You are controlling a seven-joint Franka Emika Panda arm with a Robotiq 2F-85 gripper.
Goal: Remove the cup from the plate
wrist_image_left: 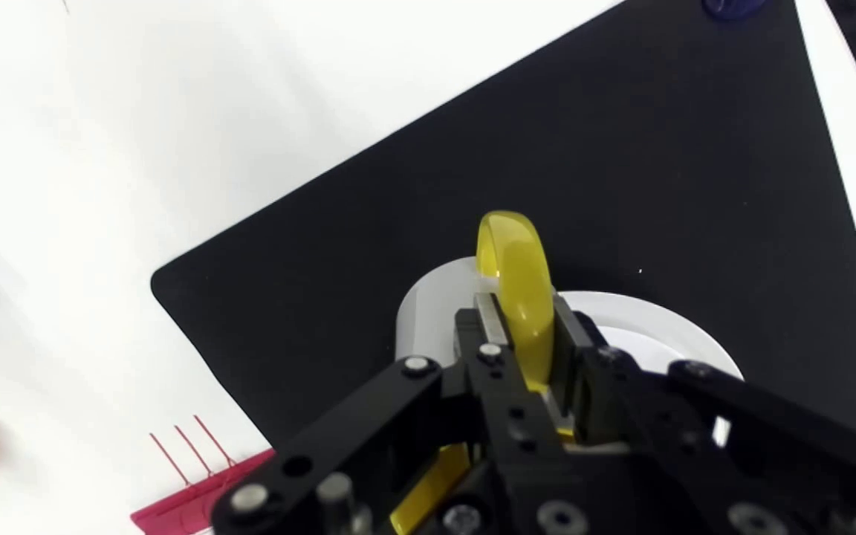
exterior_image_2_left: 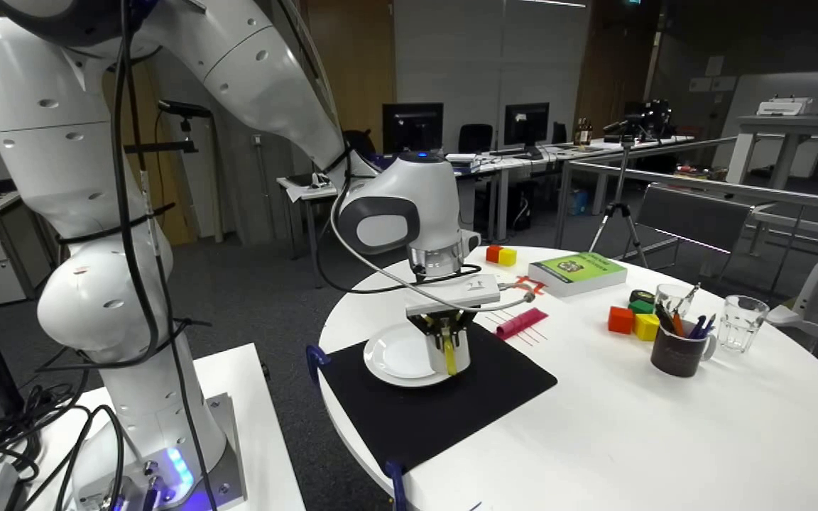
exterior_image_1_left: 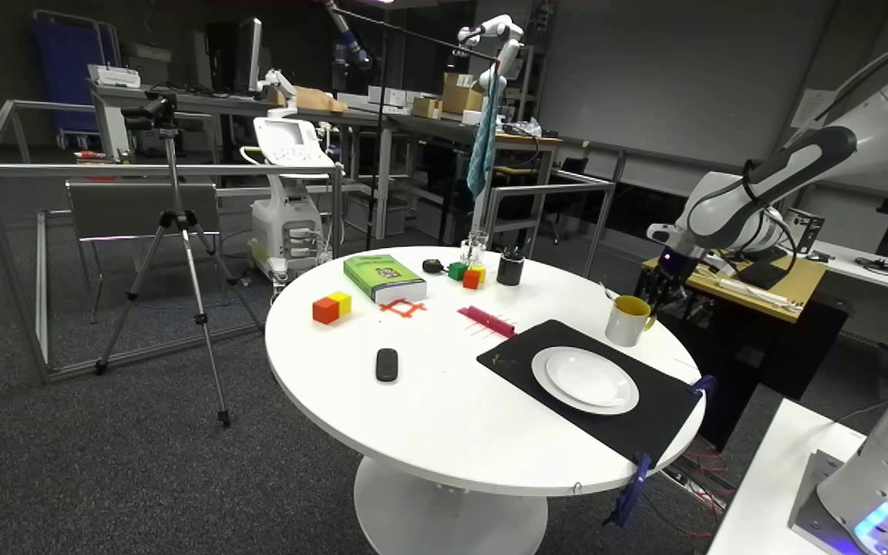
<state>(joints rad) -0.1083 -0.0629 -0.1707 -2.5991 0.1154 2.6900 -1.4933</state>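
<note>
My pincer (wrist_image_left: pixel 528 327) grips cup (wrist_image_left: pixel 432 312) by yellow handle (wrist_image_left: pixel 526 275), lower centre of wrist frame. In exterior view, right of frame: cup apart from plate (exterior_image_1_left: pixel 589 376) on black mat (exterior_image_1_left: pixel 661 420).

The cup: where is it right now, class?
In an exterior view, the cup shows apart from the white plate, to its upper right; in the wrist view, the cup's yellow handle is held in the gripper.
</note>
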